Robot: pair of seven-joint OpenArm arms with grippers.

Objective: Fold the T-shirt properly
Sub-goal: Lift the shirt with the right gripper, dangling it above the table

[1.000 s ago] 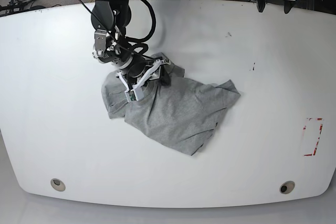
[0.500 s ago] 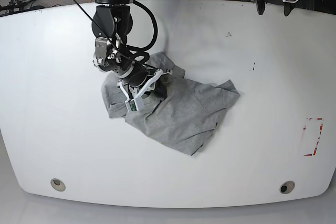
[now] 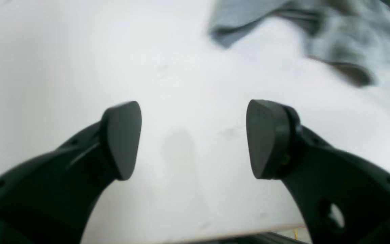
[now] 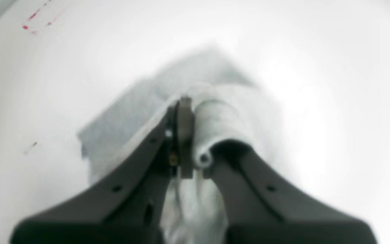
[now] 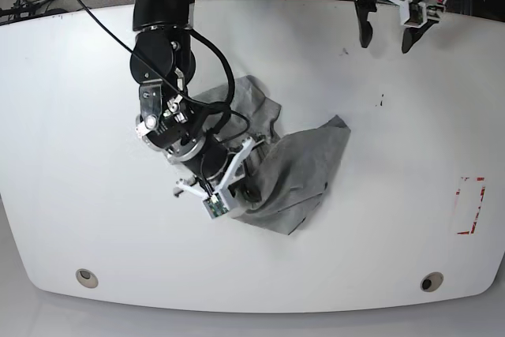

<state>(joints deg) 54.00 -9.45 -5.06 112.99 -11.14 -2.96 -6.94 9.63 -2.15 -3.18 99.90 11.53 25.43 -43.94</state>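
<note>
The crumpled light-grey cotton T-shirt (image 5: 296,167) looks limp and light, best taken at a hem or edge. The right tool (image 4: 190,135) is clenched on a blurred roll of it, seemingly bunched cloth; the left tool (image 3: 193,139) hangs released over the white worktop (image 5: 79,155).

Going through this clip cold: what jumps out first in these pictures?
The rumpled grey T-shirt in the middle of the white table, with the right gripper shut on a bunch of its cloth near the front edge of the heap. Then the left gripper, open and holding nothing, over the table's far edge, well away from the shirt. A red-marked rectangle sits on the table at the base view's right side.
</note>
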